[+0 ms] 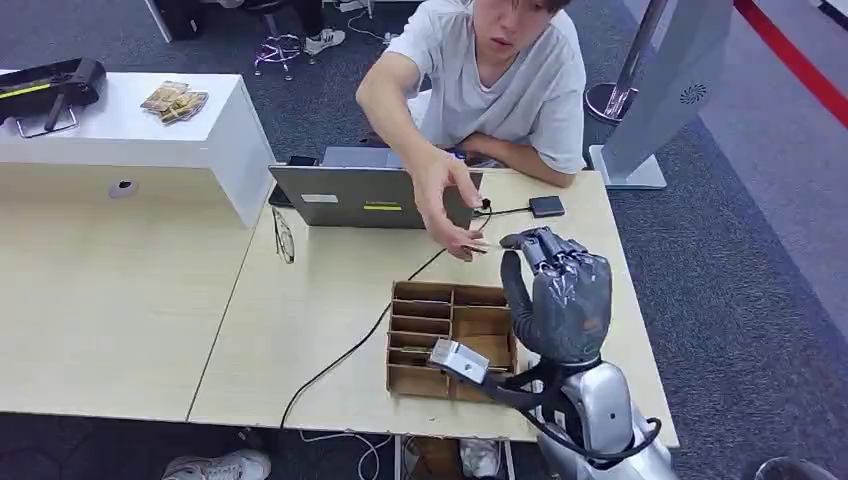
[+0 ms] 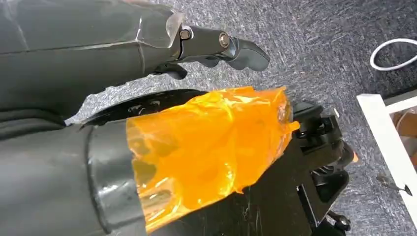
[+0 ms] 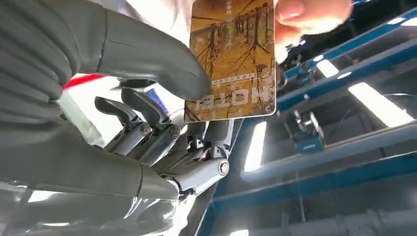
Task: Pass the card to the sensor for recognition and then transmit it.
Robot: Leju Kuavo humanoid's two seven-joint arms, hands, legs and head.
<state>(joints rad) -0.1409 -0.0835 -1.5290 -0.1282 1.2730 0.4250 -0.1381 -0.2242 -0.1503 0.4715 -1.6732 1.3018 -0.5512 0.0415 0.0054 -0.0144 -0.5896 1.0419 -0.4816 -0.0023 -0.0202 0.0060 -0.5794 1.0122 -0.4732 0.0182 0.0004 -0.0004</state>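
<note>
Right hand raised upright over table, thumb and fingers pinching card, person's hand gripping it too

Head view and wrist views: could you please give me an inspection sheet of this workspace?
Surface: light wooden table.
Job's things: card pinched by a person's hand, robot thumb across it; black sensor near the laptop.
Clutter: compartment box, laptop, glasses.
Hands: right hand raised at the card, grip unclear; left hand over carpet.
Cables: black cable crosses the table to its near edge.
Surroundings: white cabinet, grey carpet.
</note>
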